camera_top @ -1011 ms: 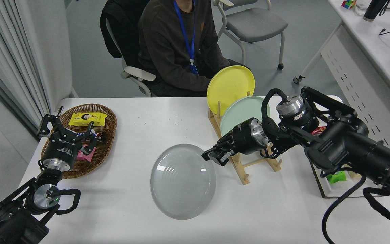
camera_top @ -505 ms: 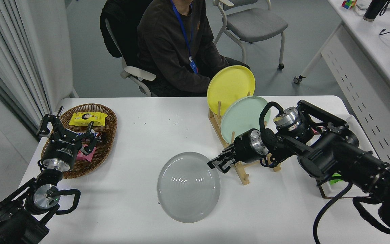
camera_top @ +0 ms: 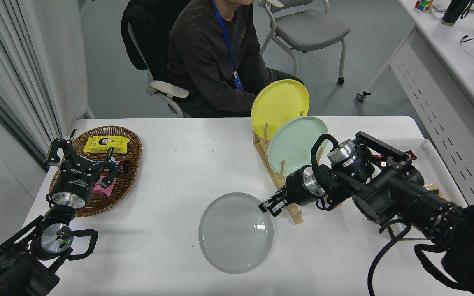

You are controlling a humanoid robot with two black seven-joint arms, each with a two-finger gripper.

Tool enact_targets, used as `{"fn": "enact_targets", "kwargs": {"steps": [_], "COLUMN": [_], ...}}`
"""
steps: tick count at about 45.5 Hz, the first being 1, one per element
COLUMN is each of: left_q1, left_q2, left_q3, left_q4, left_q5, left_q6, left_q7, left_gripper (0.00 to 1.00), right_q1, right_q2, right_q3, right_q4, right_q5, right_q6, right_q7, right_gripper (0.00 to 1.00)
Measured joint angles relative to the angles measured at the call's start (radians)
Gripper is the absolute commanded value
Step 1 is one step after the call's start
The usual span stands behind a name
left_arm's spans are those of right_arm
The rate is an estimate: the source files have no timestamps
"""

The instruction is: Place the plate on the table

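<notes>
The pale grey plate (camera_top: 235, 232) lies flat or nearly flat on the white table (camera_top: 171, 164), in the front middle. My right gripper (camera_top: 268, 206) reaches in from the right and is shut on the plate's upper right rim, low over the table. My left gripper (camera_top: 78, 158) is parked at the lower left, open and empty, above the near edge of the basket.
A wooden rack (camera_top: 290, 205) just right of the grey plate holds a yellow plate (camera_top: 280, 102) and a mint green plate (camera_top: 296, 137) upright. A wicker basket (camera_top: 132, 142) with snack packs stands at the left. A person (camera_top: 212, 61) sits at the far side.
My right gripper has carried the grey plate down and to the right, toward the front of the table. The plate has tipped from tilted to nearly flat. The left arm has not moved.
</notes>
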Motion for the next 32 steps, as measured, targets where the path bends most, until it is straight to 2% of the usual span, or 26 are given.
{"fn": "enact_targets", "kwargs": {"steps": [32], "left_q1": [0.0], "left_q2": [0.0], "left_q3": [0.0], "left_q4": [0.0], "left_q5": [0.0], "left_q6": [0.0], "left_q7": [0.001], "left_gripper": [0.98], "right_q1": [-0.007], "right_q2": [0.053], "right_q3": [0.005], "right_q4": [-0.041], "right_q5": [-0.006], "right_q6": [0.0], "right_q7": [0.004], "right_gripper": [0.0]}}
